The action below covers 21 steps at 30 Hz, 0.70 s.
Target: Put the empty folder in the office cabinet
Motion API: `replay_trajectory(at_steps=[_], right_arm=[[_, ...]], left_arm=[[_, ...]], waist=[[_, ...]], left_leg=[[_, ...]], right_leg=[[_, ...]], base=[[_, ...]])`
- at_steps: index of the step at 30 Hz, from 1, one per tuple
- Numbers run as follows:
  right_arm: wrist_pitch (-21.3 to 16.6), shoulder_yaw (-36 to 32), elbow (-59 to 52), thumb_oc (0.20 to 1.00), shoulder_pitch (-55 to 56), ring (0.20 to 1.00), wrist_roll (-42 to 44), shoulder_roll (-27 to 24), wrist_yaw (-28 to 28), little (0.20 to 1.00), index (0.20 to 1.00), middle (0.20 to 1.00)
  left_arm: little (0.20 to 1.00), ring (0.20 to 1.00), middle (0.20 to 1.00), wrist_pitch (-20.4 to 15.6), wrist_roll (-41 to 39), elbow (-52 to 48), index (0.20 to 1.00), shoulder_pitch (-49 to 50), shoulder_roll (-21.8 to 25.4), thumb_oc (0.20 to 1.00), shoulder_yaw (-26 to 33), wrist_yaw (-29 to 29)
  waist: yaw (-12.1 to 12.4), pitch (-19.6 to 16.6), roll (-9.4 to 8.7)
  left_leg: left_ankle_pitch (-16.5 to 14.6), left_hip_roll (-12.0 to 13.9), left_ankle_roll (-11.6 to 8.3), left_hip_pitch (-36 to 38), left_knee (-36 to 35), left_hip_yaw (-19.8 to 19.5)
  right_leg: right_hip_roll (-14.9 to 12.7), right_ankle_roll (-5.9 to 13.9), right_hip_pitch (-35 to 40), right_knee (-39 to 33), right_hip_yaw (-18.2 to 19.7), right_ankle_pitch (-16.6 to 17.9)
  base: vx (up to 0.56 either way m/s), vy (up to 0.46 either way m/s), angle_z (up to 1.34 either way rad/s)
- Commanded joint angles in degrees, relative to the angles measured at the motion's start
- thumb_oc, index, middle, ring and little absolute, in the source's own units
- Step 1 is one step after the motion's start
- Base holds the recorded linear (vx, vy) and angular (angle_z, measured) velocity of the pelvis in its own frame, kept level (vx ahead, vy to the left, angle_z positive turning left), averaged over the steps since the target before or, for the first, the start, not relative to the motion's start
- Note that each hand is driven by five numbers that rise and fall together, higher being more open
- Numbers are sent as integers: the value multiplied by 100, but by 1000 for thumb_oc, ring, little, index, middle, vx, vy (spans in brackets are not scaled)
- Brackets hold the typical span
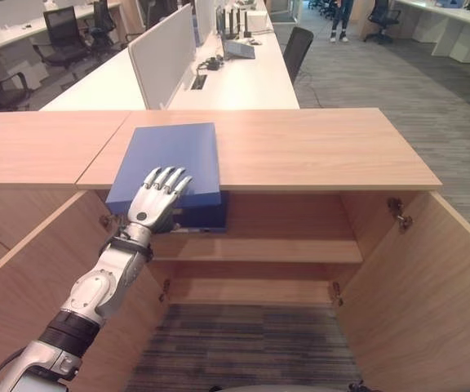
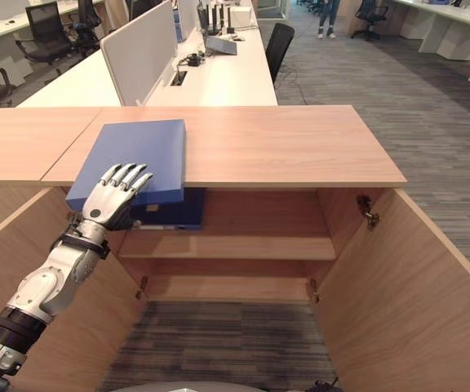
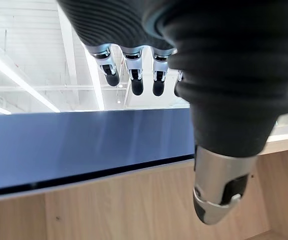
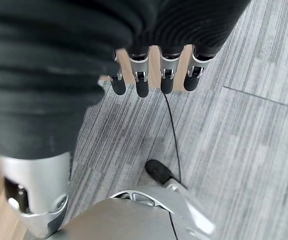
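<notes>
The flat blue cardboard folder (image 1: pixel 174 159) lies on the wooden office cabinet's top (image 1: pixel 317 147), overhanging its front edge, with the left hand (image 1: pixel 157 196) held straight-fingered at the folder's front edge; stiff, light and probably slippery, it is best pinched at the overhanging edge.

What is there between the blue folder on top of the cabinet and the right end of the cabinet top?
Nothing: in the left eye view the cabinet top is bare wood from the blue folder to its right end. The left hand is held open at the folder's front edge.
</notes>
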Motion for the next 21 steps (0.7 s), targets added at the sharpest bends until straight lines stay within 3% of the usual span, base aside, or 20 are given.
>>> replay_trajectory(at_steps=[1,21], right_arm=[[66,375,330,1000,-221,1000,-160,59,-123,1000,1000,1000],[87,398,371,1000,-259,1000,-208,69,-141,1000,1000,1000]], left_arm=[[1000,1000,1000,251,234,250,1000,-1037,101,1000,27,426],[1000,1000,1000,496,428,731,1000,-1200,4,1000,-139,441]], waist=[[-89,-30,-374],[-126,-35,-348]], left_leg=[[-670,-3,-47,95,15,-15],[-698,-32,-28,151,15,0]], right_leg=[[-314,446,291,40,122,-361],[-318,445,325,40,147,-365]], base=[[0,0,0],[0,0,0]])
